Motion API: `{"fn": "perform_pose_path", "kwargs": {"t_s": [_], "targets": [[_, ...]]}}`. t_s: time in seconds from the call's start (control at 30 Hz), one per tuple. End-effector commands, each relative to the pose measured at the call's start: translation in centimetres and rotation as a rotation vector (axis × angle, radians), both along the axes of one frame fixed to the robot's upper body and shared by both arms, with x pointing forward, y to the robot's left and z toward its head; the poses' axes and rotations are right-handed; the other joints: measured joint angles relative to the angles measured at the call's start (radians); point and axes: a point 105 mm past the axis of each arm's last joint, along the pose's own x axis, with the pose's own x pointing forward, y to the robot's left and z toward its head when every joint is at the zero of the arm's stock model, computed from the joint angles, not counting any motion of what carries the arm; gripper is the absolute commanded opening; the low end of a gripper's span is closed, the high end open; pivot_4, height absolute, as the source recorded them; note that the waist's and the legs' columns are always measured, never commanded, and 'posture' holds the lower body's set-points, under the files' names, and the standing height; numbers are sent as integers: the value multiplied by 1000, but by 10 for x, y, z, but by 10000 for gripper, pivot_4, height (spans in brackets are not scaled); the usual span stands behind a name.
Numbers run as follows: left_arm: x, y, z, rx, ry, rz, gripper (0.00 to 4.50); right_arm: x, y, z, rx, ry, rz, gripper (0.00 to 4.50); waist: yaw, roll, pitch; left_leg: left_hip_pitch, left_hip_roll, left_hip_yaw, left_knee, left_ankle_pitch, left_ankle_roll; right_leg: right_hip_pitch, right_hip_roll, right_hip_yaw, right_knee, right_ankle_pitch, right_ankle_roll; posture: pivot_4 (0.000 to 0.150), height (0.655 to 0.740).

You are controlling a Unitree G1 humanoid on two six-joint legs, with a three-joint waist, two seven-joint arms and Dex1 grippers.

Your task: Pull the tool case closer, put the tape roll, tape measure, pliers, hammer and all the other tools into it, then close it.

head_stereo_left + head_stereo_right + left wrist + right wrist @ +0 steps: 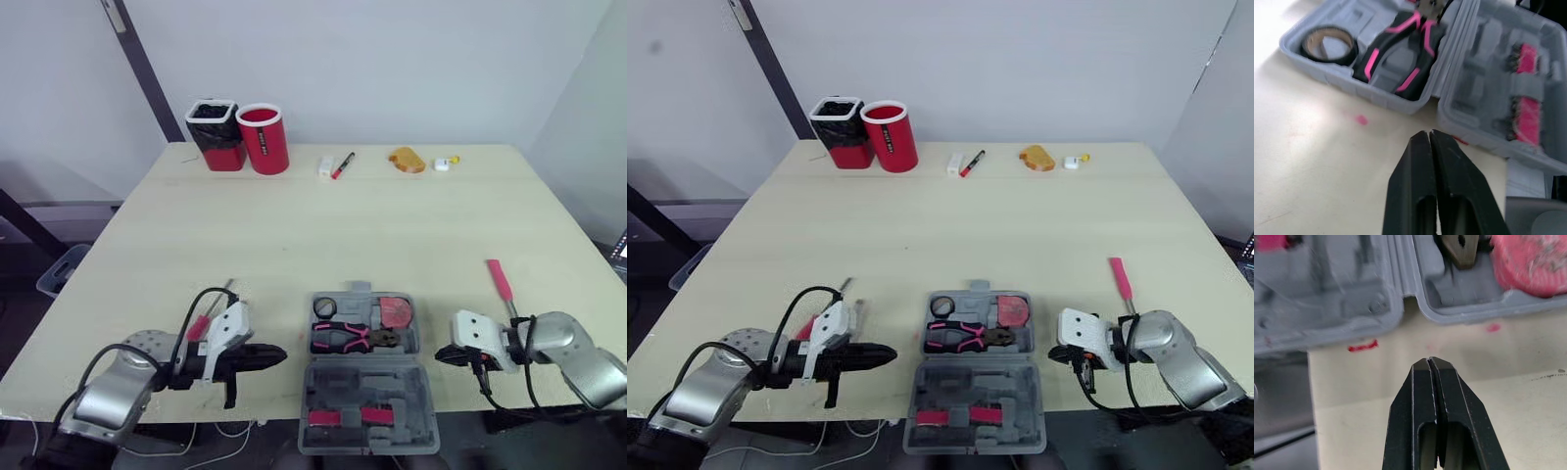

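Note:
The grey tool case (364, 380) lies open at the table's front middle, its lid half toward me. In its tray sit the black tape roll (324, 306), the pink-and-black pliers (351, 338) and the red tape measure (397, 311). A hammer with a pink handle (500, 278) lies right of the case. My left gripper (279, 354) is shut and empty just left of the case. My right gripper (438, 354) is shut and empty just right of it. A red-handled tool (199, 326) lies partly hidden behind my left wrist.
At the back left stand a red cup (264, 138) and a red bin with a black liner (216, 134). A red marker (342, 165), an orange object (406, 160) and a small white piece (443, 164) lie along the far edge.

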Motion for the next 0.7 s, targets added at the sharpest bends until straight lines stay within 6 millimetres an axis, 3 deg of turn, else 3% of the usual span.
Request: {"fn": "perform_pose_path", "kwargs": {"t_s": [0.03,0.33,0.7], "targets": [[-2,-7,-10,30,2,-44,658,5,6,4,-35,-23,35,0,1,0,0,0,0,0,0,0,0,0,0,0,0,0,0,1500,7400],[14,-23,-26,44,-29,-55,658,4,24,-6,-91,-27,91,0,7,0,0,0,0,-1,3,0,0,1,1,-1,1,1,1,1500,7400],[21,-45,-27,4,-57,-103,658,4,37,-6,-70,-24,108,0,4,0,0,-1,0,-2,15,0,0,1,1,0,12,1,2,1500,7400]]}}
